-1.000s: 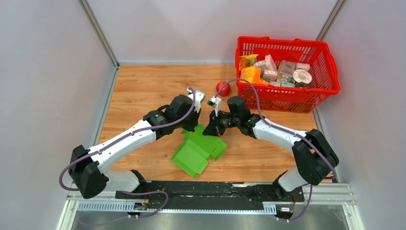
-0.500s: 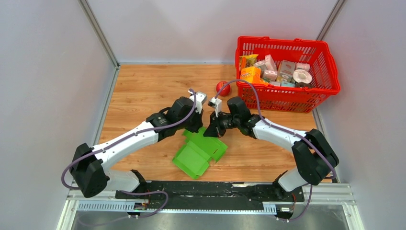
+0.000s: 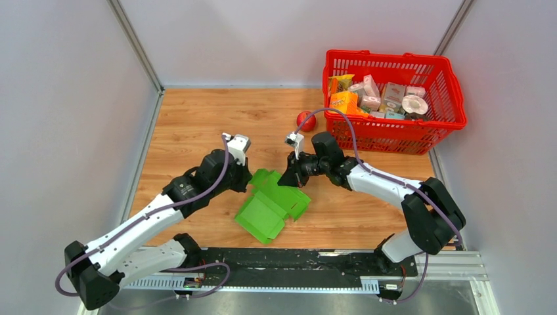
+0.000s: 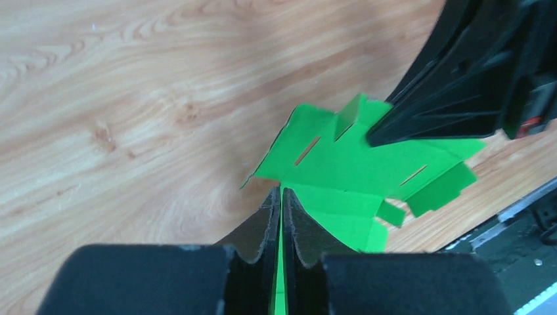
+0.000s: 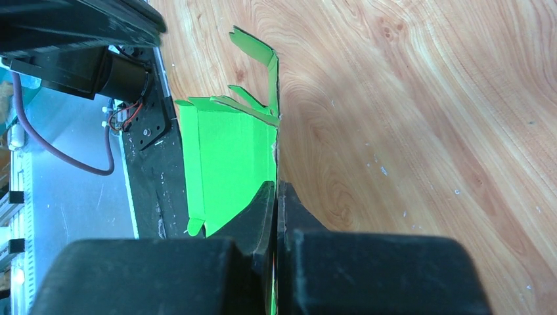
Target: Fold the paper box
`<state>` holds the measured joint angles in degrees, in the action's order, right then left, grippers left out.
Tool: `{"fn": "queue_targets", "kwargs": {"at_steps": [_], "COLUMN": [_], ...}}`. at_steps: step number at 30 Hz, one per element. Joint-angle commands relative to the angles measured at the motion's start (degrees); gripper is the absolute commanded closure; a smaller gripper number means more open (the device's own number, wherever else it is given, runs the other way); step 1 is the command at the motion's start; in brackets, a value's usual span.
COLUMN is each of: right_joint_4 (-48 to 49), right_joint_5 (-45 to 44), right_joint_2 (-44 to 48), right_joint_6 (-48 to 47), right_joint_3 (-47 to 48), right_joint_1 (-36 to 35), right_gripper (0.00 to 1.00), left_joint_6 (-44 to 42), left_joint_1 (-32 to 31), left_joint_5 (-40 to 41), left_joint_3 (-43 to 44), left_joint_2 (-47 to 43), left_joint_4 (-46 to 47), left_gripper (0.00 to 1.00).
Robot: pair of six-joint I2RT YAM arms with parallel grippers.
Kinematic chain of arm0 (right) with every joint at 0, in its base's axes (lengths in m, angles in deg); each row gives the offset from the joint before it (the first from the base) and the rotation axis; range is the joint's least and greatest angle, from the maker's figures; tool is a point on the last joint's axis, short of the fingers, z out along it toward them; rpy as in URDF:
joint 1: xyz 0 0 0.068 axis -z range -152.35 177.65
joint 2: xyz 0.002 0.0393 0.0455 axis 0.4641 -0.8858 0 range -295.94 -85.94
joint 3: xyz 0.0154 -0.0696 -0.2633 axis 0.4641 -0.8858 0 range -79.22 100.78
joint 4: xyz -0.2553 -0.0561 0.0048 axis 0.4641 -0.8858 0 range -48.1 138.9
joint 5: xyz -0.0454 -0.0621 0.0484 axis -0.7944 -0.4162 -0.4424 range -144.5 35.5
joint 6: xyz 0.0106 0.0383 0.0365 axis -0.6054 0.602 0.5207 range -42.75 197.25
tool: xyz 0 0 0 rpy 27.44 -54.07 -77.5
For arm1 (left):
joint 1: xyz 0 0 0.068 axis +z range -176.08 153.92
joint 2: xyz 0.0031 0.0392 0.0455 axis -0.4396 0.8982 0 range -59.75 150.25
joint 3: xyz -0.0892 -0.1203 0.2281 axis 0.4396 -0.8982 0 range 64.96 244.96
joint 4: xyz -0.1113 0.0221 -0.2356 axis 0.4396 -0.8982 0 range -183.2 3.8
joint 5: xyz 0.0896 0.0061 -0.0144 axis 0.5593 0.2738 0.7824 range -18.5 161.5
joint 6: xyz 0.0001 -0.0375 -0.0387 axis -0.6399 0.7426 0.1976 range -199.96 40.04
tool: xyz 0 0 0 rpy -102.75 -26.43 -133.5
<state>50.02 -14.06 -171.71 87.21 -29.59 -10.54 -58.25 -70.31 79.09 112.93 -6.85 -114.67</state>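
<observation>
The paper box (image 3: 269, 209) lies on the wooden table (image 3: 190, 118), front of centre, between the two arms. It is plain bright green thin card, unprinted and only partly formed: a broad panel lies nearly flat, with flaps and small tabs splaying from its edges. The left wrist view shows two narrow slots cut into the paper box (image 4: 355, 167) and short tabs along its near side. In the right wrist view one flap of the card (image 5: 226, 154) stands on edge.

The left gripper (image 3: 251, 178) sits at the blank's far left corner, its jaws pinched together but empty, clear of the card (image 4: 281, 197). The right gripper (image 3: 289, 180) is at the far right edge, clamped on the card (image 5: 276, 193).

Farther back a red apple (image 3: 305, 121) sits beside a red basket (image 3: 394, 141) of printed packages (image 3: 384, 97).
</observation>
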Motion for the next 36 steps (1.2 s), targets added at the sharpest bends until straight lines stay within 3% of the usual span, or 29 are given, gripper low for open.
{"fn": "queue_targets", "kwargs": {"at_steps": [1,15,25,28,32,36], "right_joint_4": [3.1,3.5,0.5,-4.2,-10.4,-14.7], "right_joint_5": [-0.5,-0.8,-3.1,-7.6,-14.8,-14.2], "right_joint_2": [1.8,1.5,0.4,-0.3,-3.2,-6.2], "right_joint_6": [0.8,0.9,-1.1,-3.4,-8.4,-11.8], "right_joint_3": [1.0,1.0,2.2,4.0,8.5,12.7], "right_joint_1": [0.0,-0.1,-0.2,-1.3,-3.1,-3.4], "right_gripper": [1.00,1.00,1.00,1.00,1.00,1.00], "left_joint_6": [2.0,2.5,5.0,3.2,-0.1,-1.8], "left_joint_1": [0.0,-0.8,-4.6,-4.6,-3.6,-1.2], "left_joint_5": [2.5,2.5,-1.8,3.6,5.4,3.7], "left_joint_3": [-3.9,-4.3,-7.2,-6.2,-3.2,-1.1], "left_joint_2": [0.4,11.2,10.0,6.4,3.2,4.1], "left_joint_4": [0.3,5.7,9.8,6.3,5.9,7.4], "left_gripper": [0.90,0.96,0.95,0.90,0.65,0.60]}}
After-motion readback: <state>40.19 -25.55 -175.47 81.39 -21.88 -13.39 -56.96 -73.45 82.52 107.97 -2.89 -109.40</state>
